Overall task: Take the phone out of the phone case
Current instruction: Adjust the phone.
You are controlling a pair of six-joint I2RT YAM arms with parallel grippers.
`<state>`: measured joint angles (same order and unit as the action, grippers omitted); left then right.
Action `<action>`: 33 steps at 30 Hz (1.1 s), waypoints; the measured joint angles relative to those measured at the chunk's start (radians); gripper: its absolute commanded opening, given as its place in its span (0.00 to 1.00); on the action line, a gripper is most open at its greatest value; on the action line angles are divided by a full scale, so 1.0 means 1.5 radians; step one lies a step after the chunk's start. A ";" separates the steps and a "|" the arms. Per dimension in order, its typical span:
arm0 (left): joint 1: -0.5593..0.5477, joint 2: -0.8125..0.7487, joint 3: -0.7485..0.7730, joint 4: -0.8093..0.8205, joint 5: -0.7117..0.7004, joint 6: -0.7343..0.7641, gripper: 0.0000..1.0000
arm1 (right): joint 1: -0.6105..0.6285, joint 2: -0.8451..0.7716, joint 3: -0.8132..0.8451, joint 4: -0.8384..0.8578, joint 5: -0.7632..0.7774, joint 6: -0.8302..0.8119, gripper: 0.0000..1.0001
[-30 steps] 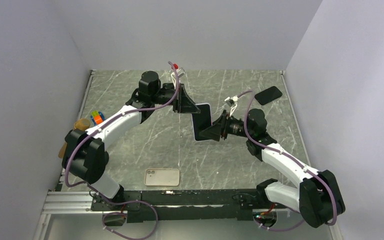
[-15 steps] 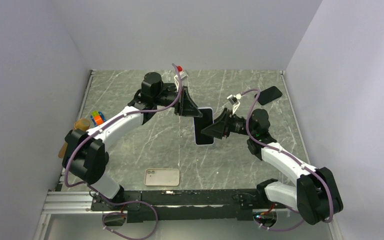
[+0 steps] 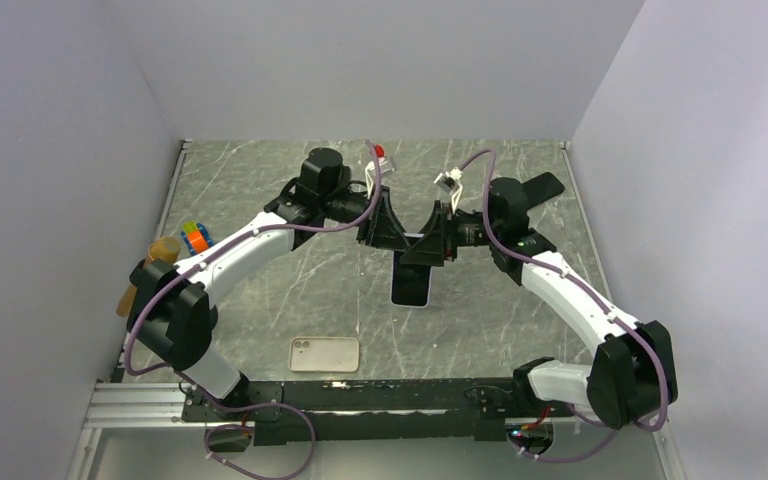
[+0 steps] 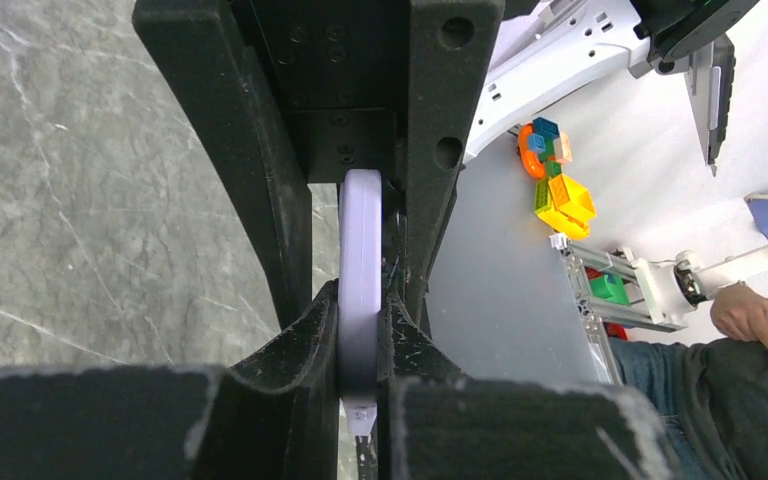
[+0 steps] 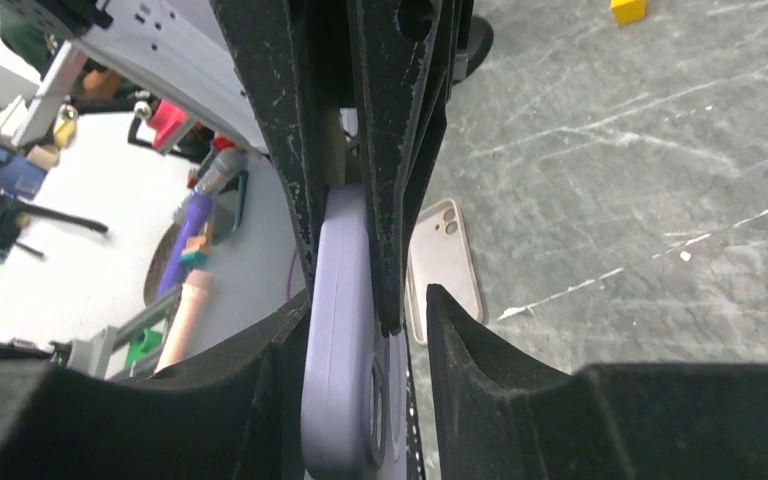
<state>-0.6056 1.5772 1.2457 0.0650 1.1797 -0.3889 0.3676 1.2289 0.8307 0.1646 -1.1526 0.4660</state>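
A beige phone [image 3: 324, 353] lies back up near the front of the bench [image 3: 290, 290]. Above the middle of the bench, the left hand [image 3: 396, 240] pinches the top of the lilac phone case [image 4: 360, 250]. The case hangs upright with the phone [image 3: 410, 282] inside. The right hand [image 5: 360, 310] is around the same end. One finger [image 5: 278, 350] touches the case and the other stands slightly apart.

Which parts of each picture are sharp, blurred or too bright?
Top external view: even soft light, sharp, no glare on the grey marble table. Left wrist view: the left gripper's black fingers blur, the lavender phone case is sharp. Right wrist view: right gripper's fingers blurred likewise, upper-left background washed out.
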 measured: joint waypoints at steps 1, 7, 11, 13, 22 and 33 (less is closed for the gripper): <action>0.000 0.000 0.000 -0.007 0.000 0.006 0.00 | 0.000 0.002 0.010 -0.033 -0.006 -0.025 0.42; -0.006 0.000 0.008 -0.047 0.001 0.034 0.00 | 0.000 0.006 0.018 -0.149 -0.044 -0.110 0.35; -0.010 0.000 0.009 -0.061 0.000 0.045 0.00 | 0.002 0.018 0.029 -0.196 -0.063 -0.142 0.18; -0.009 0.000 0.009 -0.068 -0.004 0.049 0.00 | 0.007 0.022 0.036 -0.200 -0.065 -0.154 0.00; -0.015 -0.035 0.044 -0.156 -0.141 0.074 0.90 | 0.033 -0.012 0.012 -0.152 0.107 -0.078 0.00; -0.012 -0.368 -0.167 -0.049 -0.510 -0.053 0.67 | -0.007 -0.126 -0.117 0.138 0.460 0.262 0.00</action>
<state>-0.6235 1.0256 0.9947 -0.0090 0.4141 -0.4686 0.3576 1.0405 0.6548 0.3717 -0.4622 0.8597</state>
